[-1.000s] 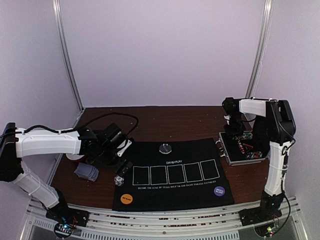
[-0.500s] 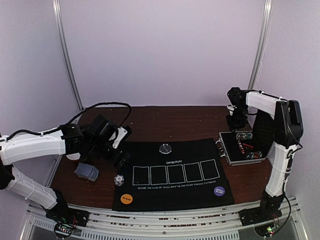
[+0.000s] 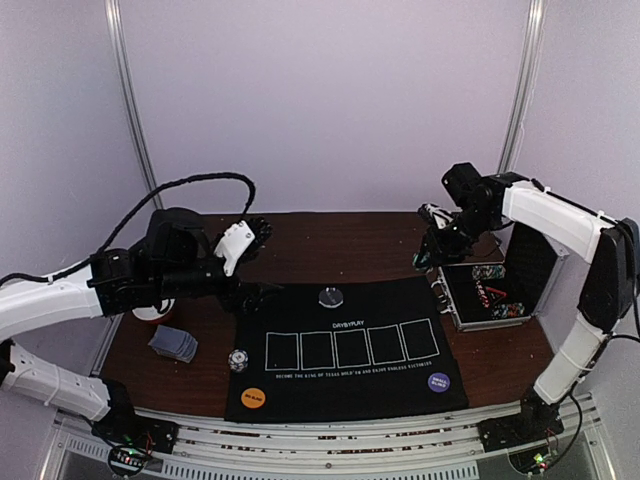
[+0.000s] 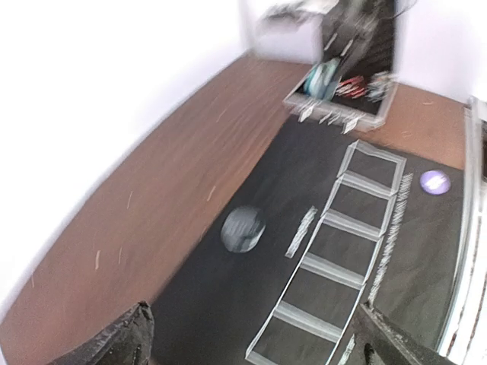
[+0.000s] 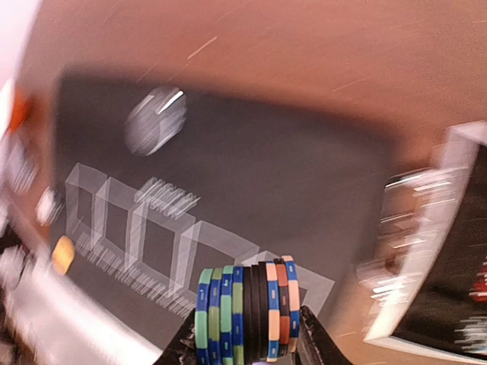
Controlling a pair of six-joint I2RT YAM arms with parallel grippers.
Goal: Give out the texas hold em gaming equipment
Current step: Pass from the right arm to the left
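Note:
My right gripper (image 5: 247,344) is shut on a striped chip stack (image 5: 245,312), held in the air over the mat's far right corner (image 3: 432,252). My left gripper (image 3: 262,258) hangs open and empty above the mat's far left corner; its fingertips (image 4: 129,338) frame bare mat. A clear dealer disc (image 3: 331,296) (image 4: 243,228) lies at the mat's far edge. An orange disc (image 3: 253,397) and a purple disc (image 3: 438,381) sit at the near corners. A small chip stack (image 3: 238,359) stands by the mat's left edge. A blue-grey card pile (image 3: 173,343) lies further left.
The black mat (image 3: 350,390) with five white outlines covers the middle of the brown table. An open silver case (image 3: 485,295) holding more chips sits at the right, just behind my right gripper. A white and red round object (image 3: 150,313) lies under the left arm.
My left gripper has risen and pulled back from the small chip stack, leaving it by the mat's edge. My right gripper has swung left out of the case carrying its chip stack.

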